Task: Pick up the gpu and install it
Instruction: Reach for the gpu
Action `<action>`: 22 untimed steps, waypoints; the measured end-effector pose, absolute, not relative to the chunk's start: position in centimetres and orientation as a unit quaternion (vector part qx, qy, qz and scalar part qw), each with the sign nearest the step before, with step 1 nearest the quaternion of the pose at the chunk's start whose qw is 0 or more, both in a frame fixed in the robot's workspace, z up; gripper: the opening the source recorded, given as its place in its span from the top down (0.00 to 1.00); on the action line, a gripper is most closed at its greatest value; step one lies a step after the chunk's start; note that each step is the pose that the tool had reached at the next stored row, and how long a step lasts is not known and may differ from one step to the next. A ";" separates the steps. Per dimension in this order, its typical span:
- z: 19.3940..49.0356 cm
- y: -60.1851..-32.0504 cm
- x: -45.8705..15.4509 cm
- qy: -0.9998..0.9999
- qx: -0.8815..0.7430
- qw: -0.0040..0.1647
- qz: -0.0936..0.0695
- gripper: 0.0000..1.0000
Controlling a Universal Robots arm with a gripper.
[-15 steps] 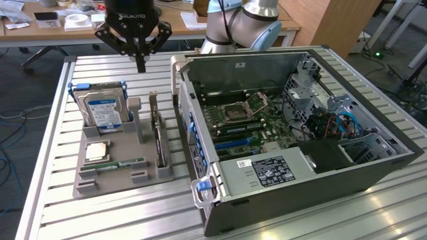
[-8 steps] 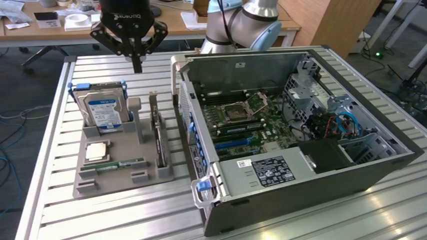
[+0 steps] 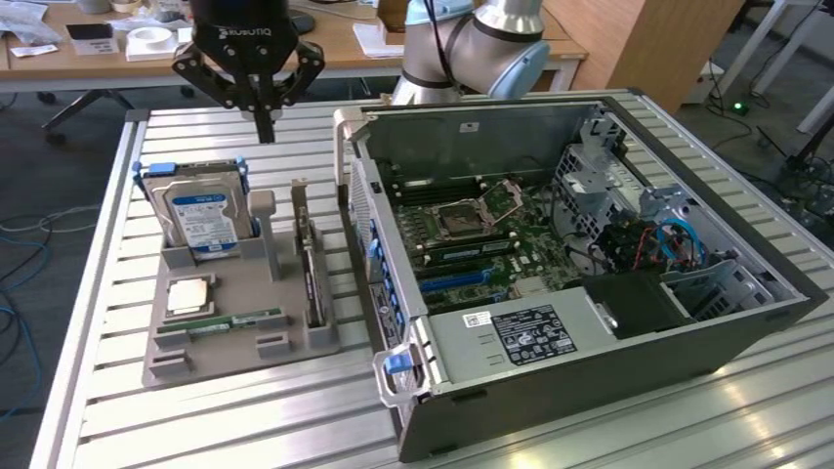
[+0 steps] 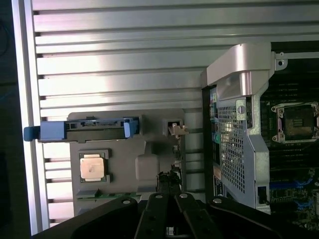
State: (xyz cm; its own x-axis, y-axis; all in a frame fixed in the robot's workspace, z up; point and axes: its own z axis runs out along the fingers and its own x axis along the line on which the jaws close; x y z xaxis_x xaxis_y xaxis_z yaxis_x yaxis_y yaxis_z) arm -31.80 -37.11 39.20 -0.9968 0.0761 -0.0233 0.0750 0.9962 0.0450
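Note:
The gpu (image 3: 311, 266) is a thin dark card standing on edge in a slot at the side of the grey holder tray (image 3: 293, 337) nearest the computer case. In the wrist view the gpu (image 4: 177, 131) shows edge-on, with its silvery bracket end. My gripper (image 3: 265, 129) hangs above the table behind the tray, up and away from the card, fingers shut with nothing between them. The wrist view has the gripper (image 4: 169, 191) over the tray, close to the card's line.
The tray also carries an upright blue-labelled hard drive (image 3: 202, 210), a CPU (image 3: 190, 293) and a green RAM stick (image 3: 234, 320). The open computer case (image 3: 763, 327) lies at the exterior view's right, motherboard (image 3: 482, 234) exposed. The slatted aluminium table (image 3: 195, 430) surrounds them.

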 end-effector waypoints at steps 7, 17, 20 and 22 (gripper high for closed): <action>39.2 -38.2 -31.8 0.999 0.038 0.012 0.022 0.89; 39.2 -40.6 -31.8 0.999 0.040 0.012 0.021 0.89; 39.2 -41.3 -31.8 0.999 0.041 0.012 0.020 0.89; 39.2 -41.7 -31.8 0.999 0.042 0.011 0.020 0.89</action>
State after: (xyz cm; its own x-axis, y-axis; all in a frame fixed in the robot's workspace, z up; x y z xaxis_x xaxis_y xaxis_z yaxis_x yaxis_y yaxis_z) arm -31.80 -41.66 39.20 -0.9962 0.0849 -0.0212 0.0840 0.9956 0.0406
